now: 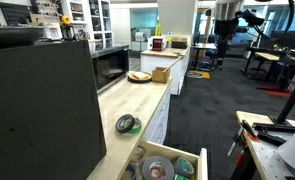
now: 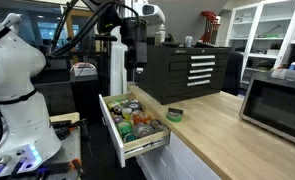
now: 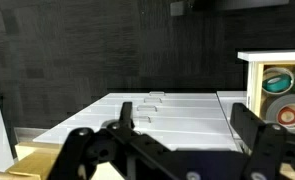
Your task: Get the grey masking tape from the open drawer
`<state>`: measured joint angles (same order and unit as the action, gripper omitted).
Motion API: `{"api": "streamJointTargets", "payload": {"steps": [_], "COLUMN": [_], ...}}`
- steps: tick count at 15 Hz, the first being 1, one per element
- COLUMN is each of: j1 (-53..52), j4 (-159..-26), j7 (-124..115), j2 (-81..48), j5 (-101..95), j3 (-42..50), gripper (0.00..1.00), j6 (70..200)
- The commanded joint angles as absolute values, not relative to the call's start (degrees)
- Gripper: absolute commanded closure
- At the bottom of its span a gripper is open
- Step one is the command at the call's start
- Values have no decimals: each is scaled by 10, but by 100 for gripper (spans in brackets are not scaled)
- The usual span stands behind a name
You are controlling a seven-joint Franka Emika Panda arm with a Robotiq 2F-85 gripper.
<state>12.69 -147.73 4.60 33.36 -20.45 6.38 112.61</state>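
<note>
The open drawer (image 2: 115,125) of pale wood is pulled out from the light-topped cabinet, full of rolls and small items; it also shows in an exterior view (image 1: 200,163) and at the right edge of the wrist view (image 3: 249,85). A light-grey ring that looks like the grey masking tape (image 1: 154,167) lies in it among other rolls. My gripper (image 2: 135,70) hangs open and empty in the air, above and to one side of the drawer. In the wrist view the two black fingers (image 3: 187,118) stand wide apart with nothing between them.
A dark roll with a green rim (image 2: 174,115) lies on the wooden countertop (image 2: 227,140) beside the drawer. A black tool cabinet (image 2: 192,70) stands behind it, a microwave (image 2: 277,100) farther along. A white robot (image 2: 12,90) stands beside the drawer front.
</note>
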Motion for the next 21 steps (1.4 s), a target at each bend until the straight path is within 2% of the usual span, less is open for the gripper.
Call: {"api": "streamJointTargets", "payload": {"steps": [1, 12, 21], "j1": [120, 116, 74], "j4": [-1476, -1476, -1457], "j7": [43, 45, 55], "j2": [334, 325, 207], "j5": [-207, -205, -199], "j3": [69, 69, 56], "gripper": [0, 0, 0], "j6": [1124, 1128, 1177]}}
